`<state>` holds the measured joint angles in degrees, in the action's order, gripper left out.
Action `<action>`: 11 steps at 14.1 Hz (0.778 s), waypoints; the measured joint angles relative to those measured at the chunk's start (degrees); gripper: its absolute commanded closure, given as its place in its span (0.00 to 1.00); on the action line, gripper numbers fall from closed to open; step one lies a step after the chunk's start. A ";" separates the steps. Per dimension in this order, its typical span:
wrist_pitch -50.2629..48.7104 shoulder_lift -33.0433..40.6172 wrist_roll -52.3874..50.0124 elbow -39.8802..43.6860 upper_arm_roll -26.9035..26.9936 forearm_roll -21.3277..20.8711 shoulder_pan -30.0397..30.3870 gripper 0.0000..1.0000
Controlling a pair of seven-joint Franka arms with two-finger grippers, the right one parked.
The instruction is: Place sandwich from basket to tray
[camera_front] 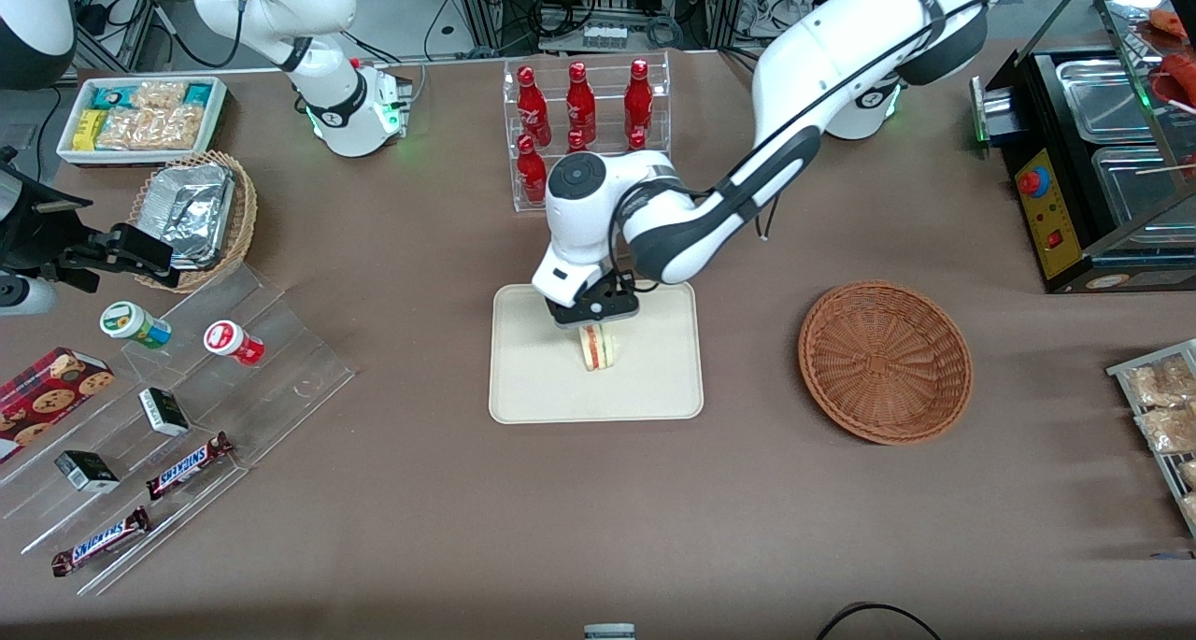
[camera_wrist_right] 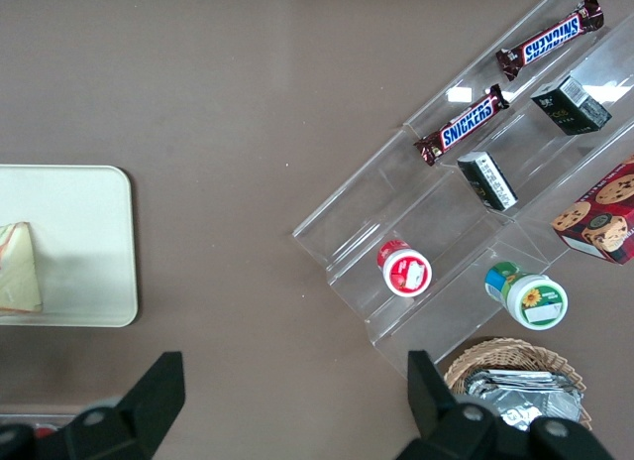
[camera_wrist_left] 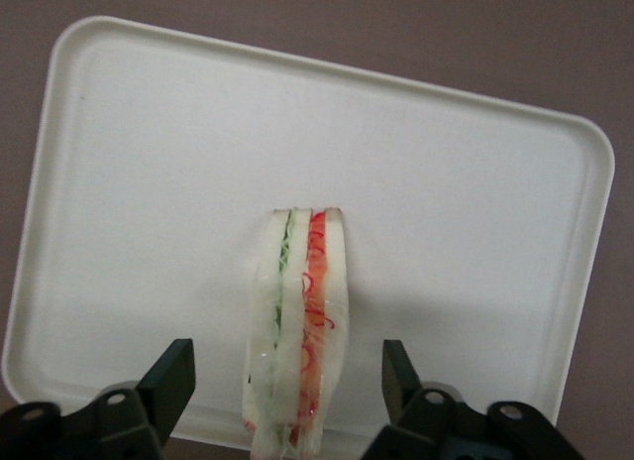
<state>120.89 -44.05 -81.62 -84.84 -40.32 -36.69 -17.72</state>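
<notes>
The sandwich (camera_front: 598, 348), a pale bread wedge with red-orange and green filling, stands on its edge on the cream tray (camera_front: 654, 388). My left gripper (camera_front: 595, 327) is just above it, over the middle of the tray. In the left wrist view the gripper (camera_wrist_left: 286, 359) is open, with one black finger on each side of the sandwich (camera_wrist_left: 297, 321) and a gap between each finger and the bread, above the tray (camera_wrist_left: 149, 182). The reddish-brown basket (camera_front: 885, 362) lies empty toward the working arm's end of the table. The right wrist view shows the sandwich (camera_wrist_right: 18, 267) on the tray (camera_wrist_right: 89, 242).
A clear rack of red bottles (camera_front: 584, 117) stands farther from the front camera than the tray. A tan wicker basket of foil containers (camera_front: 201, 215), a white snack bin (camera_front: 140, 117) and a stepped acrylic display (camera_front: 168, 406) lie toward the parked arm's end. A black appliance (camera_front: 1093, 154) stands at the working arm's end.
</notes>
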 measured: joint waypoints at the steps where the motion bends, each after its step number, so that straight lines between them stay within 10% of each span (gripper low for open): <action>1: -1.39 2.18 0.01 0.56 -0.01 2.71 1.30 0.01; 11: -31.48 30.44 30.06 0.96 0.42 29.44 26.67 0.01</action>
<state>89.41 -13.61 -51.56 -83.88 -39.89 -7.24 8.95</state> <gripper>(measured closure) 0.004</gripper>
